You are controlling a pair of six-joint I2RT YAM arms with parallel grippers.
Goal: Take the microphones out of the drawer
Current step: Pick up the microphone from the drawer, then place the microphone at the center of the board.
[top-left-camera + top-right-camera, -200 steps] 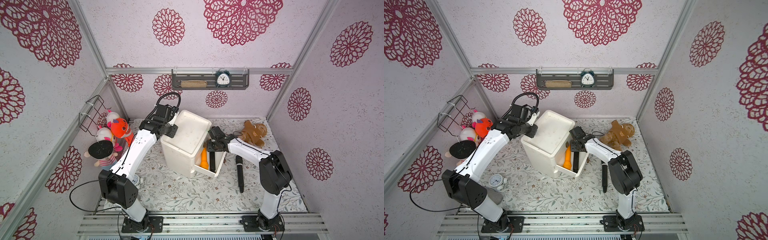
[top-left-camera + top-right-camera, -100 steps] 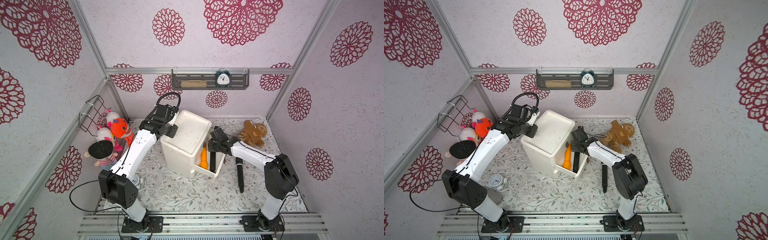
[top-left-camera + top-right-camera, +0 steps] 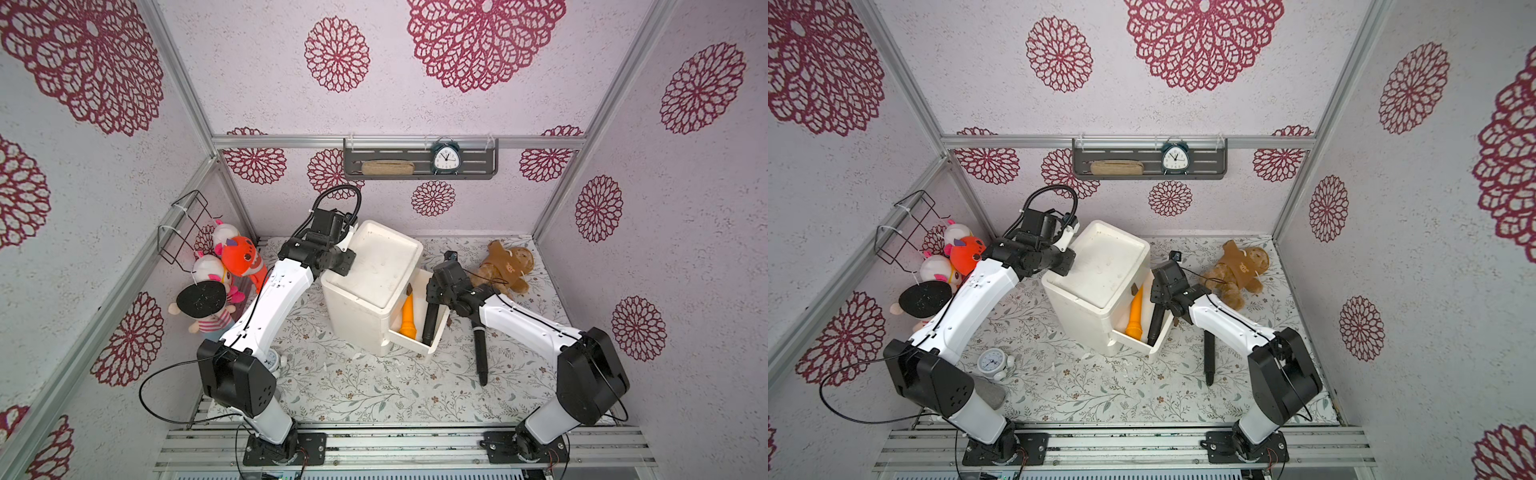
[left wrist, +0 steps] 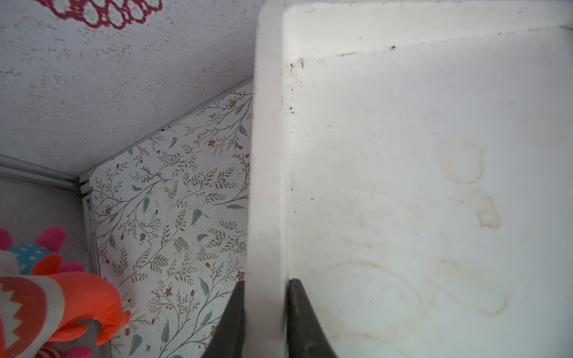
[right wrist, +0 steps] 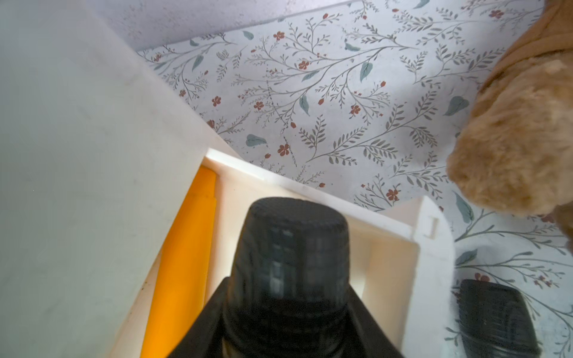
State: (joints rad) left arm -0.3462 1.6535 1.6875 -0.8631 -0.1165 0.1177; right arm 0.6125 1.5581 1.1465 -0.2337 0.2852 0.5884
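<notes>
On the left, our left gripper (image 4: 265,283) is pinched together on the raised rim of the white cabinet (image 3: 374,270), one finger outside the rim and one inside. We judge that this grip braces the cabinet, so we hold it firm while the other arm lifts. Otherwise the cabinet may slide or tip.

The drawer (image 3: 411,345) stands pulled out at the cabinet's front. In it lie an orange tube (image 3: 408,318) on the cabinet side and, beside it, the black microphone (image 3: 430,322). The microphone's head end seems raised, and its tail sits down by the drawer's front wall. Our right gripper (image 5: 288,297) is clamped on the microphone just below the head, a finger on each side.

For the lift, we draw along the microphone's own slant, up and away from the cabinet. That way the tail clears the drawer wall without hooking it or dragging the orange tube. The round body can swivel in the grip, so we go slowly.

A second microphone (image 3: 480,349) lies on the table just right of the drawer, and a teddy bear (image 3: 505,266) sits beyond it. We set down clear of both.
</notes>
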